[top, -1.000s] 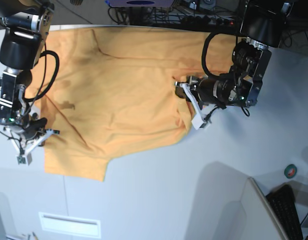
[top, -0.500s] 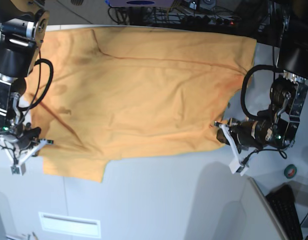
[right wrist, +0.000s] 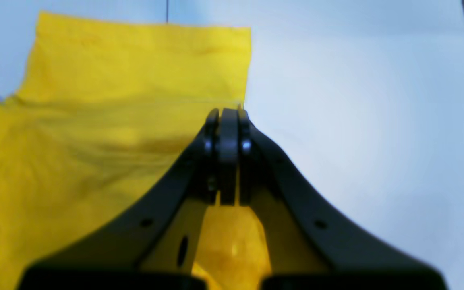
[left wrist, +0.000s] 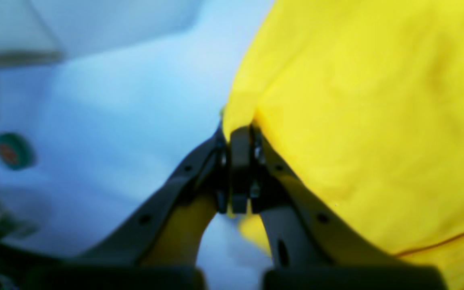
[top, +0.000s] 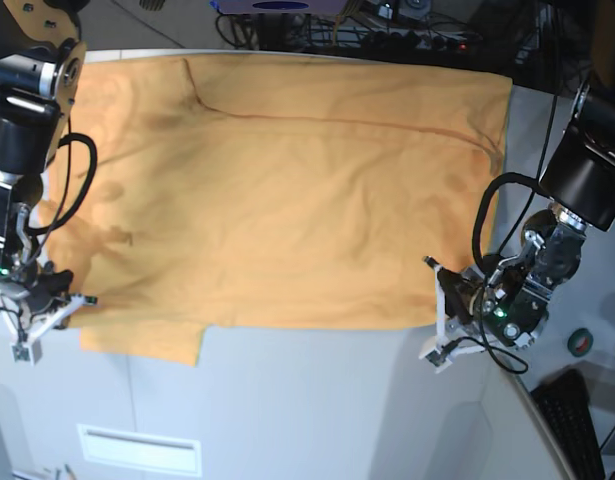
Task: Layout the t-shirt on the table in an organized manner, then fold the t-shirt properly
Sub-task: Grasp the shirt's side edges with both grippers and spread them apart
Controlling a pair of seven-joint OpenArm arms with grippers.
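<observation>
You see shirt spread flat on worktop. Left claw clamped on shirt's edge — right claw pinching opposite edge by sleeve, both pressed tight on cloth.

Bright, even light; both wrist views blurred, base view sharper.

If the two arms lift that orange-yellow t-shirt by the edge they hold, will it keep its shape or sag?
The orange-yellow cotton t-shirt will likely sag: its cloth wrinkles and bunches where the left gripper pinches it. It probably slides easily across the smooth white-grey table. The right gripper holds only a thin edge, so it may slip out.
</observation>
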